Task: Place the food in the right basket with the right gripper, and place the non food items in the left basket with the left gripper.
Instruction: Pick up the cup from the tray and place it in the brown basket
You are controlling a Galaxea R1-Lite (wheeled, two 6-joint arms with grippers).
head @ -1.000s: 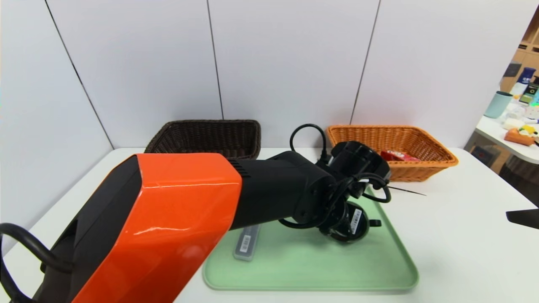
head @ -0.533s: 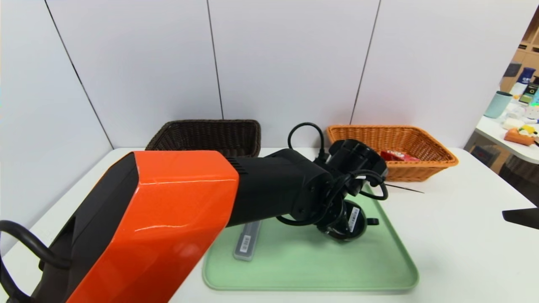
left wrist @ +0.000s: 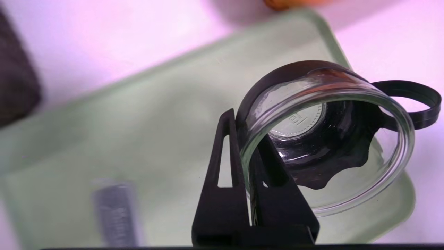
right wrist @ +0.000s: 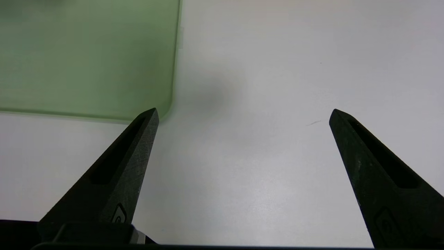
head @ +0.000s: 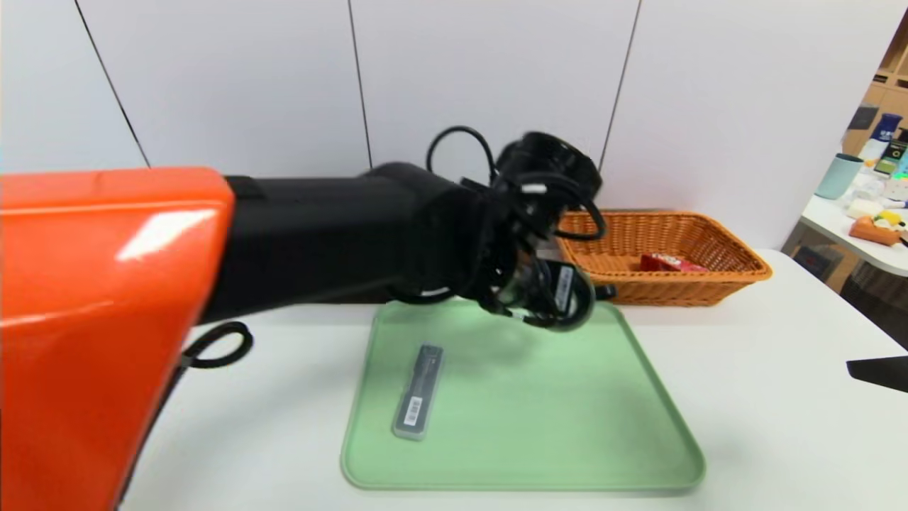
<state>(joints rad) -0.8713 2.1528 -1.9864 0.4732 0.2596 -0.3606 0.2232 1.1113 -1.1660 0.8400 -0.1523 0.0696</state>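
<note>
1. Glass is between the jaws of the left gripper [left wrist: 248,166] — they are pinched shut on the rim of a glass cup [left wrist: 326,135] with a black band and handle, held up in the air over the green tray [head: 525,454].
2. Below and to the side of those jaws, a grey flat case [head: 418,390] lies on the tray — not sorted yet.
3. Beyond the jaws sits the orange basket [head: 738,273] with a red pack [head: 663,262] inside — that food looks done.
4. Off to one side, the right gripper [right wrist: 242,118] hangs wide open over the white table [right wrist: 263,166], holding nothing.
5. I think the cup goes to the dark basket [left wrist: 15,86] next.
</note>
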